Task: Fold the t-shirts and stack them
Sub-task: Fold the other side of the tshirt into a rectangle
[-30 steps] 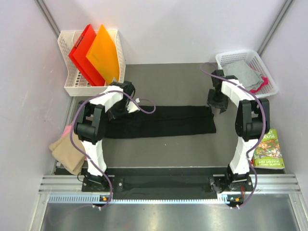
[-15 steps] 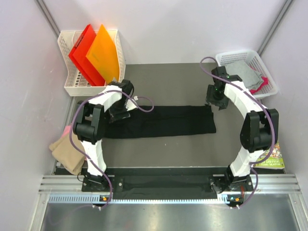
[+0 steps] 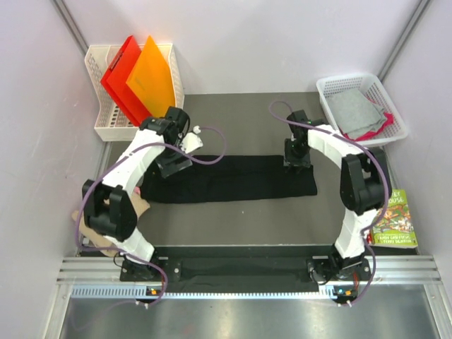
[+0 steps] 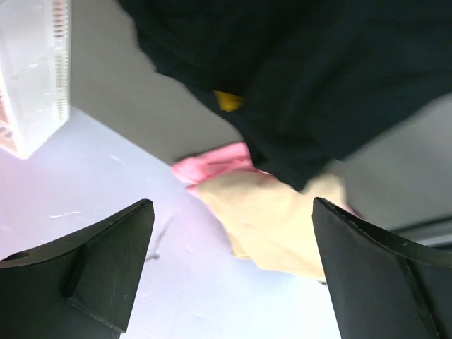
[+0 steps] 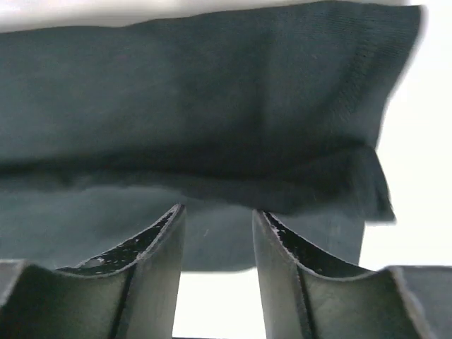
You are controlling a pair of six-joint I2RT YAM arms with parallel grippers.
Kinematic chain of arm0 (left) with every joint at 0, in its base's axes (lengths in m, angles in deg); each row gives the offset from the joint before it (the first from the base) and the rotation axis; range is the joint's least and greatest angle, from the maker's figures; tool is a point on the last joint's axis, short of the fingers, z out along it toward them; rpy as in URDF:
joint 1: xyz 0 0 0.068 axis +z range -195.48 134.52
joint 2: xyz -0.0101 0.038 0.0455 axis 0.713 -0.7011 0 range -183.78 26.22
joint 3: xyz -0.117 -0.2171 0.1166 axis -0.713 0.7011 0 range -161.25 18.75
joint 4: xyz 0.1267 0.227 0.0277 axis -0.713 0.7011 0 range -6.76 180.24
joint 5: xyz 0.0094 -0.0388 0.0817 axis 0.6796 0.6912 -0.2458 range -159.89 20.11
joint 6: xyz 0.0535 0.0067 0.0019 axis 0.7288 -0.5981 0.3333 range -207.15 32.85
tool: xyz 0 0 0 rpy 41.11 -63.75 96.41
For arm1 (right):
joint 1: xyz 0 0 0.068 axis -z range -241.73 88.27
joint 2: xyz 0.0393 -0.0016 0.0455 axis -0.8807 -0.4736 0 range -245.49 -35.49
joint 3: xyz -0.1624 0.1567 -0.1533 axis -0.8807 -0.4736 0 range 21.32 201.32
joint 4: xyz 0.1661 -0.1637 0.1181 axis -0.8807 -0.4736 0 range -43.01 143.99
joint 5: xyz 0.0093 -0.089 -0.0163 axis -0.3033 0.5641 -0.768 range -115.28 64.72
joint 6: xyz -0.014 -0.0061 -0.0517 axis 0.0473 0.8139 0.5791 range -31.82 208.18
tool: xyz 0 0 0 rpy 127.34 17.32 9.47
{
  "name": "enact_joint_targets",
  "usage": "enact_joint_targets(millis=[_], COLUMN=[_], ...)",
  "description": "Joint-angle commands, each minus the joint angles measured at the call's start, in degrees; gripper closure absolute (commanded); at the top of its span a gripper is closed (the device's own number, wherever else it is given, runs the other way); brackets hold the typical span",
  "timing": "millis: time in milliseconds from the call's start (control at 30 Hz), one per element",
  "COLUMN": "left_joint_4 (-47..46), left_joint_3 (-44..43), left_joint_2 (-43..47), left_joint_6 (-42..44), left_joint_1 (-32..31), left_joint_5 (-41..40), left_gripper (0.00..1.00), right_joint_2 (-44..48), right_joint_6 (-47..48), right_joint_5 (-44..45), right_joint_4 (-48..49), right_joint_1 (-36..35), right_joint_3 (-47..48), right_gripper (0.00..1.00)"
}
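A black t-shirt (image 3: 233, 178) lies folded into a long strip across the middle of the table. My left gripper (image 3: 173, 162) hovers over its left end, jaws wide open and empty (image 4: 233, 203). In the left wrist view the black t-shirt (image 4: 318, 78) fills the top, with a tan t-shirt (image 4: 282, 222) and a pink t-shirt (image 4: 212, 161) below it. The tan t-shirt (image 3: 86, 236) lies at the table's left edge, partly under my left arm. My right gripper (image 3: 297, 157) stands at the strip's far right edge. Its jaws (image 5: 219, 210) are open a narrow way, and the black t-shirt's edge (image 5: 212, 106) lies at its fingertips.
A white basket (image 3: 113, 131) at the back left holds red and orange folders (image 3: 138, 81). Another white basket (image 3: 328, 88) at the back right holds grey and pink cloth (image 3: 353, 109). A colourful picture book (image 3: 395, 220) lies at the right edge.
My left gripper opened wide, let go of the black t-shirt and drew back from it. My right gripper slid left along the shirt's far edge and its jaws narrowed.
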Motion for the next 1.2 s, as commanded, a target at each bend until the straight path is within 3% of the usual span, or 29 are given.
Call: enact_joint_targets(millis=[0, 267, 500, 900, 1167], left_joint_4=[6.1, 7.7, -2.2, -14.9, -14.0], left_joint_3=[3.8, 12.3, 20.7, 17.4, 12.9], left_joint_2=[3.4, 5.8, 4.3, -6.4, -12.9], left_joint_6=[-3.3, -5.2, -4.0, -4.7, -5.2], left_joint_1=[-2.3, -6.0, -5.9, -3.4, 1.6], left_joint_5=[6.5, 10.6, 4.8, 2.4, 3.7], left_gripper=[0.01, 0.01, 0.01, 0.01, 0.01], right_joint_2=[-5.6, -13.0, -12.1, -7.6, -6.8], right_joint_6=[0.8, 1.4, 1.4, 1.4, 1.7], right_joint_5=[0.1, -0.2, 0.1, 0.3, 0.3], right_joint_4=[1.5, 0.0, -0.8, 2.3, 3.4], right_joint_1=[0.0, 0.8, 1.0, 1.3, 1.4], right_joint_3=[4.7, 15.0, 14.9, 5.3, 2.9], right_gripper=[0.59, 0.60, 0.61, 0.62, 0.62])
